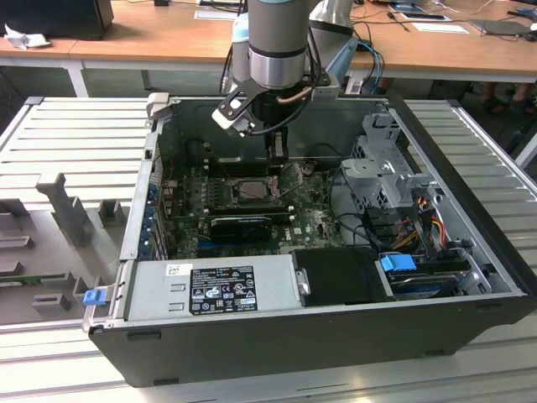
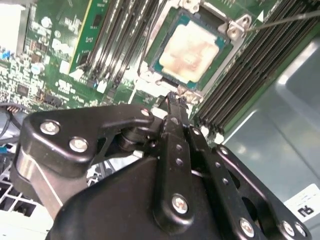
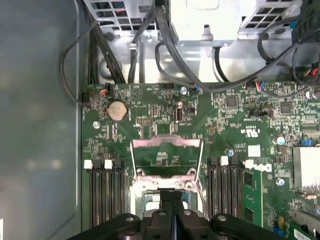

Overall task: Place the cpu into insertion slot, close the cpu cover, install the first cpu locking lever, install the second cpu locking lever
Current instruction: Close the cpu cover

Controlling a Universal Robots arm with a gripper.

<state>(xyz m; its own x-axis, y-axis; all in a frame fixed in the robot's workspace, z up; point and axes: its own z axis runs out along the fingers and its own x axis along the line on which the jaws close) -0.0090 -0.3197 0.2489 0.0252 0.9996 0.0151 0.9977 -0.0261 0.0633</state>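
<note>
Upright arm [image 1: 277, 34], wrist downward, hand [image 2: 176, 101] (fingers [image 3: 165, 204] flush together) at its tip.

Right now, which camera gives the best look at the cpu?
The second wrist view: the cpu lies in the insertion slot, its whole top face clear beyond the gripper. The exterior view shows it small, low under the arm. In the first wrist view the gripper stands across the slot.

The arm [image 1: 279, 42] reaches down into the open case [image 1: 277, 344]. Its tool [image 1: 277, 153] hangs low over the green board [image 1: 312, 220], just beside the slot [image 1: 250, 190]. A long black card [image 1: 242, 225] lies past the slot, farther from the tool.
</note>
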